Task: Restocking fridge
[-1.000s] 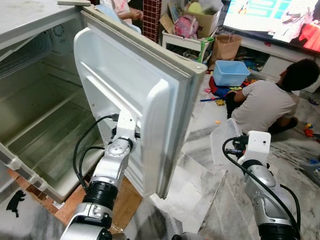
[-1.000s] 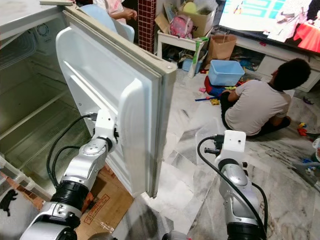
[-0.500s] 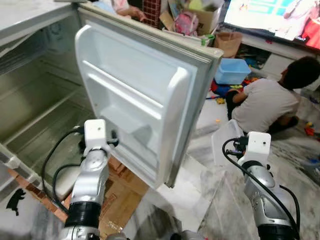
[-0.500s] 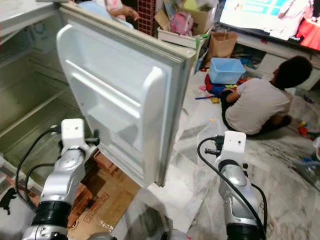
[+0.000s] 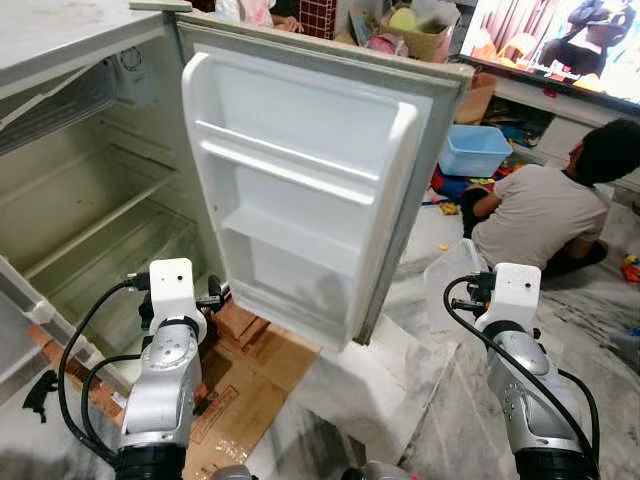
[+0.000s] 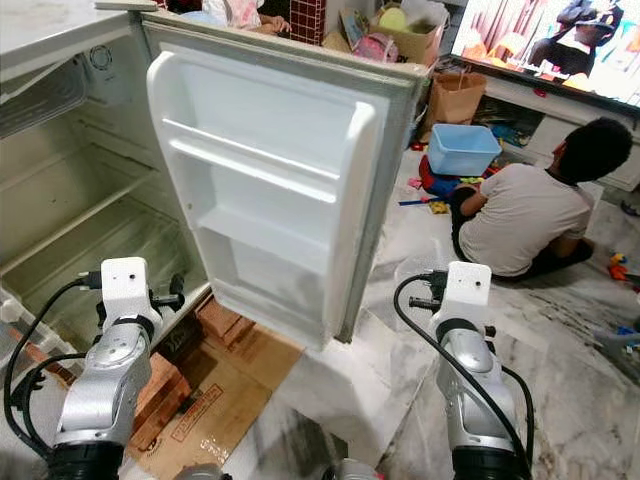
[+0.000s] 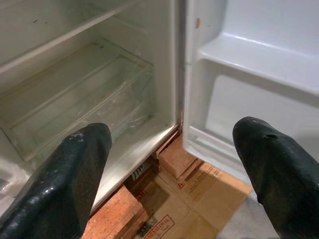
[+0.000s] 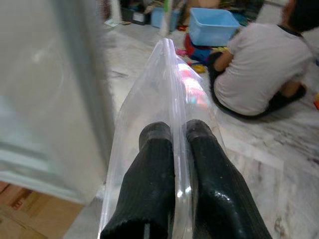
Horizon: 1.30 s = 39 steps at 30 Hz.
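- A living room with a pale marble floor [image 6: 560, 330] spreads out to the robot's right, a lit television [image 5: 560, 40] along the far wall and toys scattered below it.
- The fridge [image 5: 90, 200] stands wide to the left, its clear shelves bare and its pale top in view.
- The fridge door [image 5: 310, 190] hangs swung out towards the camera, white inner racks showing, nothing on them.
- A person [image 6: 520, 210] in a grey shirt sits on the floor with their back turned, near a blue plastic tub [image 6: 462, 148].
- Flattened cardboard [image 6: 215, 385] and red bricks [image 7: 177, 157] lie under the fridge's front edge.
- The right gripper [image 8: 177, 132] holds a clear plastic bin [image 8: 172, 79], jaws pinched tight on its edge, out over the marble floor beside the door and well apart from the fridge interior.
- The left gripper [image 7: 174, 149] hovers low before the fridge's bottom shelf, jaws spread wide with nothing between them.
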{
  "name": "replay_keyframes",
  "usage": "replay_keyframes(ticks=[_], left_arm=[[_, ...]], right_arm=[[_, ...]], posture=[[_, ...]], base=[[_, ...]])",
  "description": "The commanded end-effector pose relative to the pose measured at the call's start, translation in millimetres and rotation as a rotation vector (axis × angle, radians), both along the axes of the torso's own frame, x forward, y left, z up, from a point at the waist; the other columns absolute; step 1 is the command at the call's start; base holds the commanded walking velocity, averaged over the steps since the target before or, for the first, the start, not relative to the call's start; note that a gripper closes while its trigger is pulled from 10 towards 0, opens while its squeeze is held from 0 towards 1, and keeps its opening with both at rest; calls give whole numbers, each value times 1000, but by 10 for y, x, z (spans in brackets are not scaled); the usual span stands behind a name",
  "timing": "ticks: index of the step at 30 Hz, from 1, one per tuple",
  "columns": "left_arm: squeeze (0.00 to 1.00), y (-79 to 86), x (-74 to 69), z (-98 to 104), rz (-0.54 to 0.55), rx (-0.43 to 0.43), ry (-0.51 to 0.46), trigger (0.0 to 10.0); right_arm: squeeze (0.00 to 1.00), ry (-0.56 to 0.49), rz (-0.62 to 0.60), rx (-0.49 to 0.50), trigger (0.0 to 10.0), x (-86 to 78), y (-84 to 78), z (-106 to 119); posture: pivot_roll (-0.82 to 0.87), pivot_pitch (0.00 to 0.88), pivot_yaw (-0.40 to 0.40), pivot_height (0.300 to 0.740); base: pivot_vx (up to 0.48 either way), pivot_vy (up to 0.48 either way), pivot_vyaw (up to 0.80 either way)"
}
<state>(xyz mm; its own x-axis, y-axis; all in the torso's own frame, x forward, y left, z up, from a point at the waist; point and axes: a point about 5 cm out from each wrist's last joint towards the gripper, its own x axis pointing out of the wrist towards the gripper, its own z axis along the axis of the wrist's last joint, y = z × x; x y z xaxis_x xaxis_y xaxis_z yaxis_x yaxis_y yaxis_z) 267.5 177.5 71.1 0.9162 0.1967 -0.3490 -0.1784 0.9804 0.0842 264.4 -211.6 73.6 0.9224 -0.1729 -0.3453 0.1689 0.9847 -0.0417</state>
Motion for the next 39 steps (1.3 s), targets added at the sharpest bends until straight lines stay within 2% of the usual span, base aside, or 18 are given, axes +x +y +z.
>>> replay_keyframes(ticks=[1,15,24,27,30,35,39], left_arm=[[0,7,-6,15,0,4,2,10000],[0,20,5,17,12,5,20,10000],[0,96,13,31,105,-14,9,10000],[0,169,2,62,161,18,-7,10000],[0,210,-10,94,173,25,-38,10000],[0,145,-64,141,78,-12,-91,10000],[0,119,-145,192,-19,27,-142,10000]], right_arm=[[0,-40,28,-13,10000,45,41,84],[0,-51,64,25,10000,108,83,102],[0,-65,179,71,10000,193,215,129],[0,-78,208,73,10000,226,247,157],[0,-90,234,69,10000,244,270,177],[0,-97,253,80,10000,257,307,182],[0,-115,263,88,10000,268,336,202]], posture=[[41,0,-38,740],[39,0,-34,740],[46,0,-37,740],[46,0,-37,740],[47,0,-37,740],[51,0,-38,740],[56,0,-40,740]], base=[[0,-349,800],[0,-412,800],[0,0,800],[0,0,794],[0,0,790],[0,0,786],[0,0,781]])
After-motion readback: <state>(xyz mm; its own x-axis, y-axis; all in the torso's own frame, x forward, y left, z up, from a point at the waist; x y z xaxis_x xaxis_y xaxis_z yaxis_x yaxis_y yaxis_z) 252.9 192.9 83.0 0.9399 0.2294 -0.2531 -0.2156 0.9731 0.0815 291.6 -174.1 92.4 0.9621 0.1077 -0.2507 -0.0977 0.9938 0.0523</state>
